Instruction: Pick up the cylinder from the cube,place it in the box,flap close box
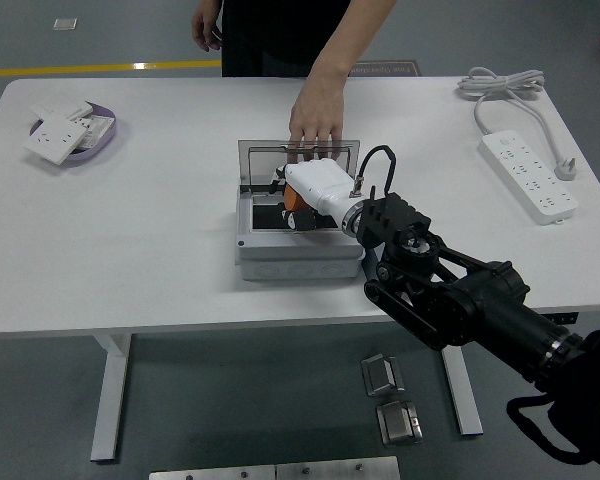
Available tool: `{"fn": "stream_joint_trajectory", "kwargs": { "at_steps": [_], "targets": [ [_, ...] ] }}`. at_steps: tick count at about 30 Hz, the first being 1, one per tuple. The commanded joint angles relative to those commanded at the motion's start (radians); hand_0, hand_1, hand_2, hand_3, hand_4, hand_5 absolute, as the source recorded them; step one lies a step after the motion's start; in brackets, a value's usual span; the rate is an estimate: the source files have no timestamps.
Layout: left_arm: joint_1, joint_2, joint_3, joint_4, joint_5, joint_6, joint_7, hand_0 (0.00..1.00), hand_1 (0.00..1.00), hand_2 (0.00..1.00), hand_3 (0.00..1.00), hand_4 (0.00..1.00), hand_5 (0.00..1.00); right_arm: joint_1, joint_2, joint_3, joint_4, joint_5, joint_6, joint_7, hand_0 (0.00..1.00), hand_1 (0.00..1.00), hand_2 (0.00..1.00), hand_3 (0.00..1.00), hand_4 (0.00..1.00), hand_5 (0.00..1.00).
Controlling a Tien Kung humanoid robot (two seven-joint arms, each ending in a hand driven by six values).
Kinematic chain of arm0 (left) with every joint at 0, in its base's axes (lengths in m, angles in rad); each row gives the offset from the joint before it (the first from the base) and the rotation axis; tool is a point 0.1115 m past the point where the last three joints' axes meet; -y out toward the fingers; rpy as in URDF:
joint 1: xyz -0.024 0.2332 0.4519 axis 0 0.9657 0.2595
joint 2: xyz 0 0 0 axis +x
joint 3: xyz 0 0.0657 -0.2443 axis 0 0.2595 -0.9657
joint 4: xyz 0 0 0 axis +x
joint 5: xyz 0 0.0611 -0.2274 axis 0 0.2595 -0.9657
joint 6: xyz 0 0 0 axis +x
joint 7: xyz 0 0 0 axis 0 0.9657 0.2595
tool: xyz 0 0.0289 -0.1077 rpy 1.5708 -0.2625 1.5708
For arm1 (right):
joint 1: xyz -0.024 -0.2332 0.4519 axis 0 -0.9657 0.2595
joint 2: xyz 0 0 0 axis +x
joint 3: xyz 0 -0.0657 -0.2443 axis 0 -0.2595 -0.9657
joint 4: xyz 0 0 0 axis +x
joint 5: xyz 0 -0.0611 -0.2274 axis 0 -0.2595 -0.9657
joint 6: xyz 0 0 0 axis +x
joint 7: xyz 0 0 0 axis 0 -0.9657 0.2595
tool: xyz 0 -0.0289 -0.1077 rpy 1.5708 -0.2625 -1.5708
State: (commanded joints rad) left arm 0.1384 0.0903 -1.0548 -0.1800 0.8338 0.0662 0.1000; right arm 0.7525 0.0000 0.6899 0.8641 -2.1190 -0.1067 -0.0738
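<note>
Reaching into the box (280, 255), the right hand (302, 200) hides whether its fingers grip anything.

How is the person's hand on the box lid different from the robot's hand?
The person's hand is bare and rests flat on the clear open lid, reaching from the far side; the robot's right hand is white-shelled and reaches from the near side over the grey box. Both are at the box.
</note>
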Motion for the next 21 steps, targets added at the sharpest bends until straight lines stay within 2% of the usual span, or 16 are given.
{"fn": "stream_joint_trajectory", "kwargs": {
  "at_steps": [2,3,8,9,14,15,21],
  "targets": [
    [-0.001,0.000,0.000,0.000,0.001,0.000,0.000,0.572,0.623,0.600,0.615,0.660,0.171,0.000,0.000,0.001,0.001,0.002,0.004,0.003,0.621,0.651,0.655,0.687,0.601,0.299],
    [-0.001,0.000,0.000,0.000,0.001,0.000,0.000,0.571,0.622,0.600,0.615,0.657,0.170,-0.001,0.000,0.002,0.002,0.003,0.005,0.004,0.620,0.650,0.661,0.692,0.660,0.344],
    [0.000,-0.001,0.000,0.000,0.000,0.001,0.000,0.571,0.622,0.600,0.615,0.657,0.170,-0.006,0.000,0.002,0.012,0.019,0.011,0.012,0.620,0.650,0.661,0.692,0.660,0.344],
    [0.001,-0.001,0.000,0.000,0.000,0.001,0.000,0.571,0.622,0.600,0.614,0.657,0.169,-0.007,0.000,0.002,0.014,0.023,0.011,0.013,0.624,0.649,0.666,0.698,0.718,0.383],
    [0.001,-0.002,-0.001,0.000,0.001,0.001,-0.001,0.571,0.622,0.600,0.614,0.657,0.169,-0.014,-0.007,-0.003,0.036,0.070,0.016,0.018,0.624,0.649,0.666,0.698,0.718,0.383],
    [0.001,-0.003,-0.001,0.000,0.000,0.001,-0.002,0.572,0.622,0.599,0.614,0.655,0.168,-0.018,-0.012,-0.004,0.047,0.088,0.017,0.020,0.626,0.648,0.666,0.708,0.791,0.438],
    [0.003,-0.006,0.000,0.000,-0.003,0.001,-0.003,0.571,0.622,0.600,0.613,0.654,0.167,-0.035,-0.077,0.004,0.162,0.229,0.037,0.032,0.626,0.649,0.667,0.707,0.782,0.419]
  ]
}}
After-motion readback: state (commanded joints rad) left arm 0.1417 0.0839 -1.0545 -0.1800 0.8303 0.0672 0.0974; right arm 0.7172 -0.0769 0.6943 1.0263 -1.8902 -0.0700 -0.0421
